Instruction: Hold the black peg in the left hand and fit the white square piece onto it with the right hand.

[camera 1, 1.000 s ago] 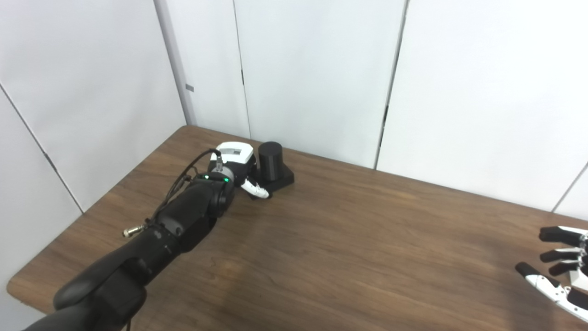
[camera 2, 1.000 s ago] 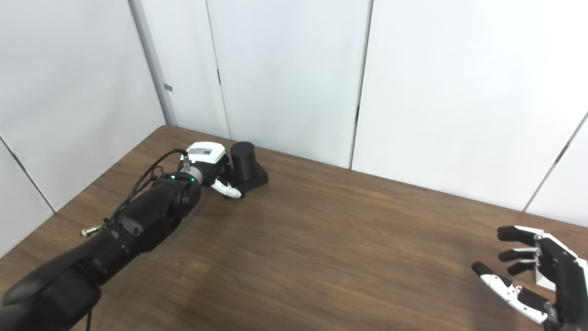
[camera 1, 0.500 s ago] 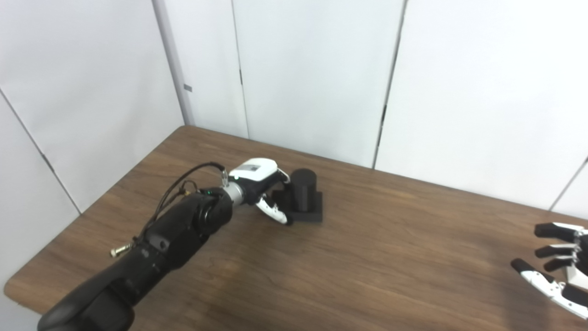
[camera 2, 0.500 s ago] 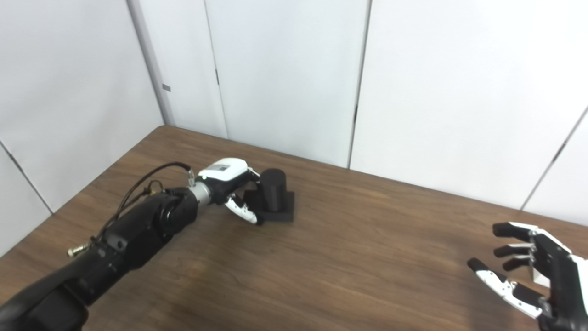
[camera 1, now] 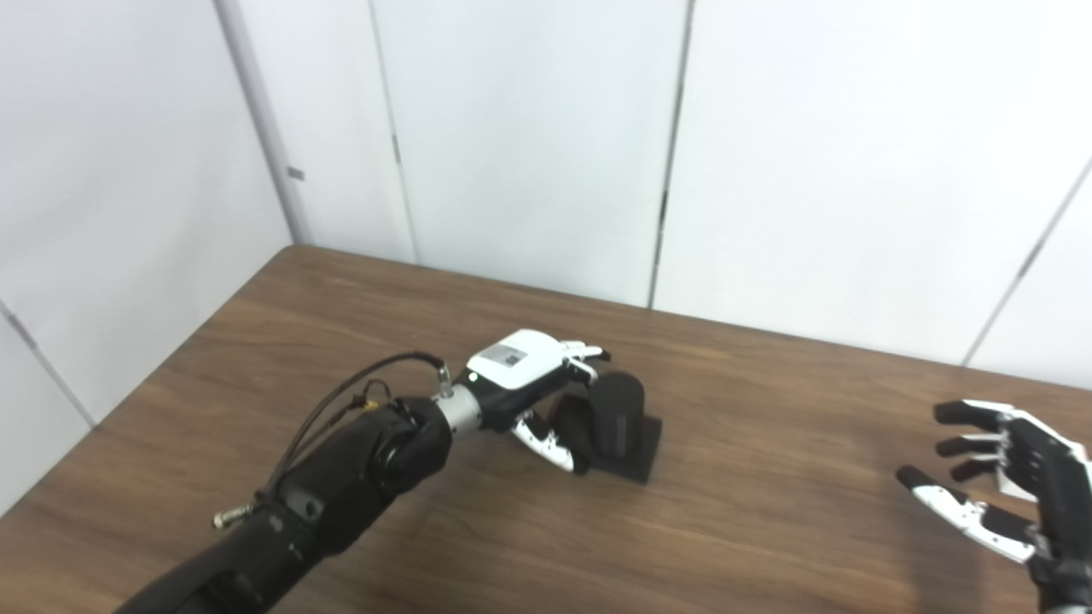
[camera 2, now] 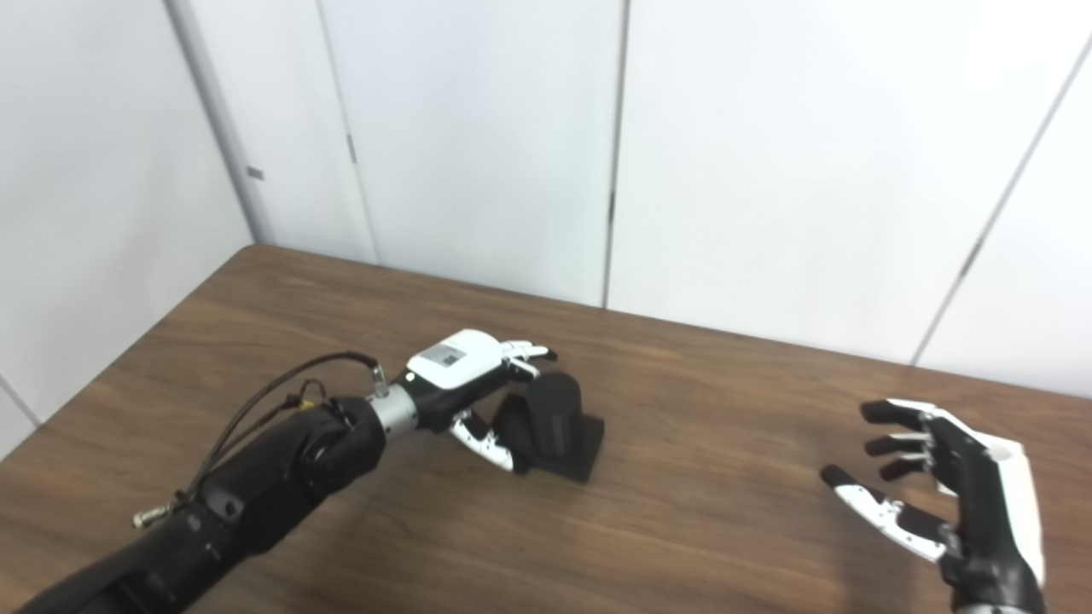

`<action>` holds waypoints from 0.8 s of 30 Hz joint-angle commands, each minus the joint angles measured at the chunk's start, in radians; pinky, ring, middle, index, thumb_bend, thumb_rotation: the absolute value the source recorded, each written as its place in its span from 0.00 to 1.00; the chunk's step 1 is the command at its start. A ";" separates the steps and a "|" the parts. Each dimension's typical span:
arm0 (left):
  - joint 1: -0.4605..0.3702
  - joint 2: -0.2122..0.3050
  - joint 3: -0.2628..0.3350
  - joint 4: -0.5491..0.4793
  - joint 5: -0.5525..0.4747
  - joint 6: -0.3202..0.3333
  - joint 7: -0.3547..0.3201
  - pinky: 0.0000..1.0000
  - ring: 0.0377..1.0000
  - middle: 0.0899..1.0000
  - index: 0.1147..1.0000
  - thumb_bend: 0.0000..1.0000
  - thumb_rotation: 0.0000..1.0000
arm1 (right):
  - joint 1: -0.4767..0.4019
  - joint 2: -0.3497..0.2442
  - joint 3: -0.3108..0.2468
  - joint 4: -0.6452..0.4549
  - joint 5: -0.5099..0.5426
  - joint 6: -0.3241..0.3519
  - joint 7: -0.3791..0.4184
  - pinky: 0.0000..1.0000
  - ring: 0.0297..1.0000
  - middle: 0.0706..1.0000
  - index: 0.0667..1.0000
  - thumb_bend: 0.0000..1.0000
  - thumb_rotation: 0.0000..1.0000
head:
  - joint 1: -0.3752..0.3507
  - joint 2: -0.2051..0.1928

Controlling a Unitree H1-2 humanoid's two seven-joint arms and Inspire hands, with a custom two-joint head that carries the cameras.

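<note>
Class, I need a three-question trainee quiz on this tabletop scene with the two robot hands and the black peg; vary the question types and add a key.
1. True or false: the right hand holds the white square piece.
2. Multiple choice: the black cylindrical peg on its square base is
A. lying flat on its side
B. tilted, with the left hand around it
C. standing upright, apart from both hands
3. Fill in: both hands work over a brown ____ table.

Key
1. False: its fingers are spread and it holds nothing; a white piece is partly in view behind it.
2. B
3. wooden
</note>
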 commanded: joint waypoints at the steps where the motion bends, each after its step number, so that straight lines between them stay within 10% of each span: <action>1: 0.032 -0.034 -0.067 0.026 0.065 -0.057 -0.031 0.79 0.90 0.91 0.43 0.52 0.07 | -0.033 -0.011 -0.002 0.008 -0.010 -0.076 -0.026 0.43 0.54 0.63 0.60 0.53 0.00 | -0.015 0.005; 13: -0.002 -0.097 -0.183 0.076 0.085 -0.129 -0.073 0.74 0.89 0.91 0.43 0.52 0.07 | -0.035 0.015 0.005 0.040 -0.010 -0.124 -0.039 0.43 0.55 0.64 0.60 0.54 0.00 | -0.154 0.039; 24: -0.044 -0.080 -0.290 0.144 0.195 -0.151 0.043 0.77 0.88 0.89 0.42 0.52 0.07 | -0.050 0.010 0.024 0.059 -0.044 -0.126 -0.032 0.46 0.56 0.65 0.61 0.55 0.00 | -0.321 0.029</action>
